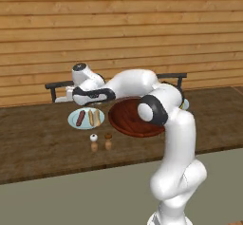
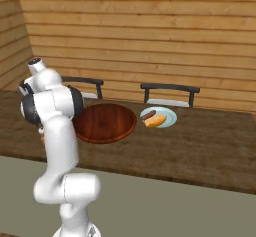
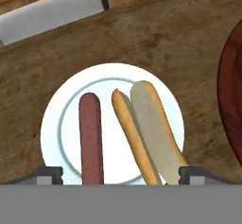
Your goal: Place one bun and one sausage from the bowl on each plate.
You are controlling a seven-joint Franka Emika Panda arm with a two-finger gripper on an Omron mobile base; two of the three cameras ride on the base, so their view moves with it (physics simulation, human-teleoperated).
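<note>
The hand [image 3: 120, 173] hovers above the left plate [image 1: 86, 118], its two dark fingertips [image 3: 47, 175] spread wide apart at the bottom of the hand view with nothing between them. On this plate a dark red sausage [image 3: 90, 138] lies toward 9 o'clock and a split bun [image 3: 147, 128] toward 3 o'clock, side by side and seemingly not touching, both running roughly from 12 to 6 in the hand view. In the left base view the same pair lies on the plate, the sausage at its 9 o'clock side and the bun beside it.

The bowl [image 1: 127, 118], reddish-brown and glossy, sits on the tabletop [image 1: 38, 134] just at 3 o'clock of this plate; its inside looks bare, though the arm covers part of it in the left base view. In the right base view the bowl [image 2: 106, 122] sits at the middle of the tabletop, and the second plate [image 2: 167, 113] lies just beside it at 2 o'clock, carrying its own sausage [image 2: 148, 115] and bun [image 2: 156, 120], which touch.

At 6 o'clock of the left plate, nearer the tabletop's front edge, two small shakers stand close together: a white-topped shaker [image 1: 94, 142] and a brown-topped shaker [image 1: 108, 141]. Two dark-framed chairs [image 2: 170, 94] stand behind the tabletop against the plank wall [image 2: 150, 31].
</note>
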